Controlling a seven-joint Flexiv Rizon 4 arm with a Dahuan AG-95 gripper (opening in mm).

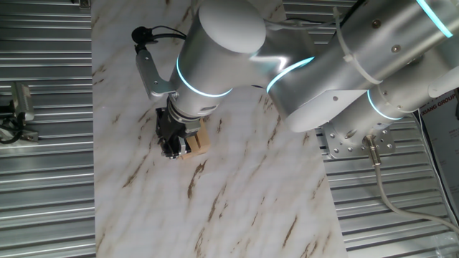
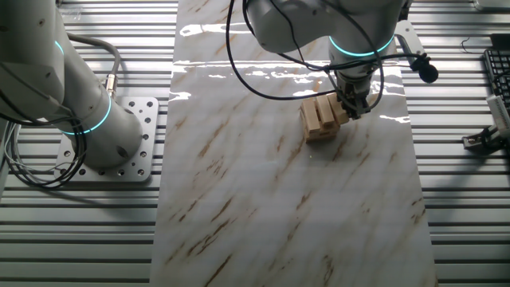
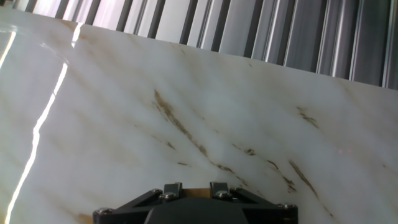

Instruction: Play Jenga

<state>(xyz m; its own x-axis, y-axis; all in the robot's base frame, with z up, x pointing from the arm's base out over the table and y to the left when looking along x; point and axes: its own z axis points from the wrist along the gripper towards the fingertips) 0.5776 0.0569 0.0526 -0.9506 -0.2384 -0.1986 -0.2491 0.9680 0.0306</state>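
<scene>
Item: Jenga [image 2: 321, 117], a low stack of plain light tan wooden blocks, stood on the white brown-veined marble tabletop [image 2: 279, 207], toward its far end in the other fixed view. My black two-finger gripper [image 2: 351, 104] sat hard against the stack's side (contact probable). Finger spread: I could not tell. Risk, as I judged it: any sideways push would topple the blocks.

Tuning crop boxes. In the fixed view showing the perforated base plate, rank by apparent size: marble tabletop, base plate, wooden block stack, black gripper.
1. White brown-veined marble tabletop
2. Grey perforated metal base plate
3. Light tan wooden block stack
4. Black gripper, partly hidden, so only roughly ranked against the stack.
</scene>
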